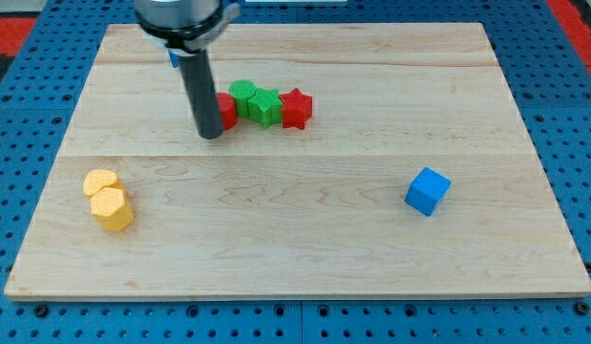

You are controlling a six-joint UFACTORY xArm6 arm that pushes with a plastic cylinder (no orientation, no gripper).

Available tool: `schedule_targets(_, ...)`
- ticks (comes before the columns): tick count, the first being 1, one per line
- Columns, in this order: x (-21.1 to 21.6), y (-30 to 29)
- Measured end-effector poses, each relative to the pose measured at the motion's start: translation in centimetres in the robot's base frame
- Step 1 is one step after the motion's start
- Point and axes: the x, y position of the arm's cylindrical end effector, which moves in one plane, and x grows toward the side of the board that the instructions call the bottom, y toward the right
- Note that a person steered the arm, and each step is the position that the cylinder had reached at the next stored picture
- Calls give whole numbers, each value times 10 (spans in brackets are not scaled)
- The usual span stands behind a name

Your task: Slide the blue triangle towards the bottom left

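Only a sliver of a blue block shows near the view's top left, at the left edge of my rod. The rest is hidden behind the rod, so its shape cannot be made out. My tip rests on the board below that block, right beside the left side of a red block. A blue cube sits far off at the view's right.
To the right of the red block, a green round block, a green block and a red star form a tight row. Two yellow blocks sit together at the view's lower left. The wooden board lies on a blue pegboard.
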Motion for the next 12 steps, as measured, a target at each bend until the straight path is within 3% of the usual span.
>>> schedule_targets(1,0,21)
schedule_targets(2,4,-9)
schedule_targets(3,12,-114)
schedule_targets(4,0,-150)
schedule_targets(6,-75,-46)
schedule_targets(8,-141,0)
schedule_targets(9,-175,-1)
schedule_targets(10,-182,-47)
schedule_targets(12,-150,-79)
